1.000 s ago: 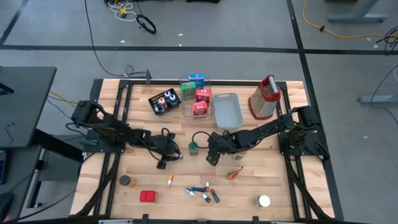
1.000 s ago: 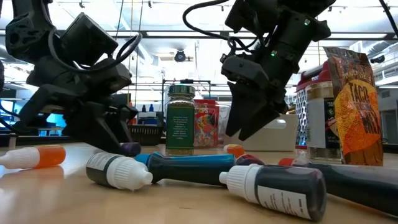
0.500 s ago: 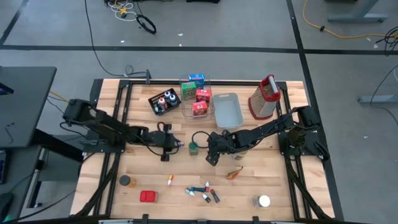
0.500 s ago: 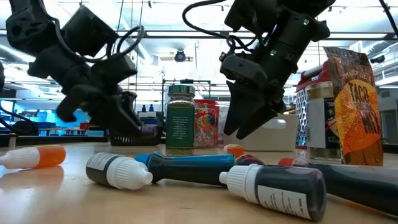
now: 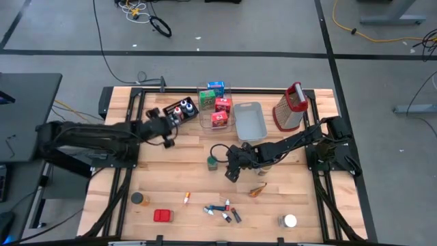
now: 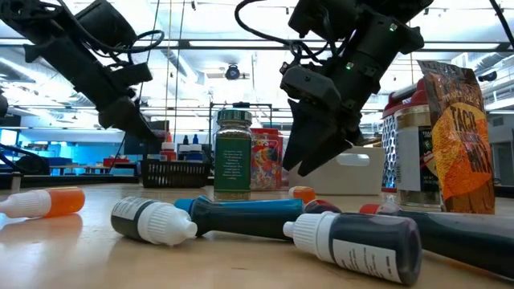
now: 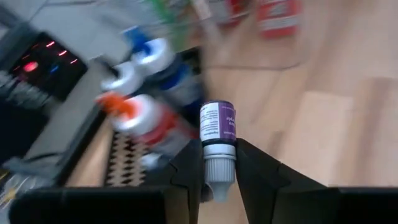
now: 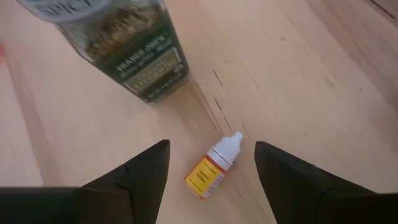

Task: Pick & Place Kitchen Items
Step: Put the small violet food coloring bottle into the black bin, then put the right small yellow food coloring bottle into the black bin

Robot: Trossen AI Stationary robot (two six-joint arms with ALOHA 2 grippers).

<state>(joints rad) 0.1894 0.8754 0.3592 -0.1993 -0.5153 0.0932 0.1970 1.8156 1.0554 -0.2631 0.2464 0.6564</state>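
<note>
Between the left gripper's (image 7: 219,163) fingers: small purple-labelled dropper bottle (image 7: 217,140), pinched at the neck and white cap, label end pointing forward. Jaws closed narrow on it. Carried above the black tray (image 5: 189,116), where other capped bottles (image 7: 142,111) already stand at the back-left of the table (image 5: 164,181).

Handling, by judgement: light, stiff plastic, smooth and round, so likely to roll or twist in a two-finger pinch. Cap end narrow; hold on the shoulder or body would sit surer than on the cap. Little risk of breakage. Tray only partly filled, so room for setting down.

Right gripper (image 8: 210,168) near table centre, jaws spread wide, nothing held. Hovers over a small yellow-labelled dropper bottle (image 8: 212,168) lying flat on the wood, just beside the green spice jar (image 8: 124,46). Bottle lies on its side, slanted across the gap between the fingers; best taken across the body. Jar glass, heavier, best left unbumped.

Further bottles (image 5: 222,210) scattered toward the front edge.
</note>
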